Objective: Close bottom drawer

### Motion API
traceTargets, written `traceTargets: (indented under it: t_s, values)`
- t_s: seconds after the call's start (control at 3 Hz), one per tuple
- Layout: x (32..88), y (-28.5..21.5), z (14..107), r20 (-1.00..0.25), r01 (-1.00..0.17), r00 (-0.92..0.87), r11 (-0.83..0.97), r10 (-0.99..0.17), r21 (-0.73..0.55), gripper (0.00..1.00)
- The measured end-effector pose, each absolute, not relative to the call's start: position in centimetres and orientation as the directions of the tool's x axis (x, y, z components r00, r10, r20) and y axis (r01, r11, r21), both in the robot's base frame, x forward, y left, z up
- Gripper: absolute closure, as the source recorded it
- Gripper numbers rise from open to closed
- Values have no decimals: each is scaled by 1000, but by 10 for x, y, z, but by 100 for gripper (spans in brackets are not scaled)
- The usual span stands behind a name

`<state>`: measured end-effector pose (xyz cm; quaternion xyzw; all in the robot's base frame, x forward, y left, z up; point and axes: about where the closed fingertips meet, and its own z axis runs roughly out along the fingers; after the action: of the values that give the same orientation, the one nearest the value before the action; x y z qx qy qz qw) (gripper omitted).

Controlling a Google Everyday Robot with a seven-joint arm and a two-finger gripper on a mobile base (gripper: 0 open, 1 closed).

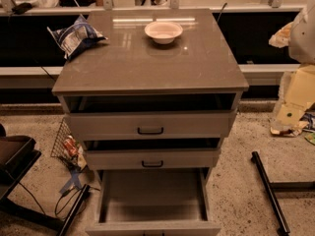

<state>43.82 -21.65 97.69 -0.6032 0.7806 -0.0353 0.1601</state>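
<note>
The grey cabinet stands in the middle of the camera view with its three drawers all pulled out. The bottom drawer is pulled out farthest, toward me. Its grey tray interior shows and looks empty. Its light-grey front lies at the bottom edge of the view, and its handle is cut off there. The middle drawer and the top drawer are open a little, each with a dark bar handle. My gripper is partly in view.
A white bowl and a crumpled snack bag lie on the cabinet top. A wire basket and cables lie on the floor at the left, by a black seat. A black bar and my arm are at the right.
</note>
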Motion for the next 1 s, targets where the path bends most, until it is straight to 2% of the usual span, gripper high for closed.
traceTargets:
  t_s: [0.67,1.0]
  values:
    - [439,-218,974,-226,-924,-230,285,-947,-254,0]
    - [431,-211,957,-276,-918,-236,306,-932,-251,0]
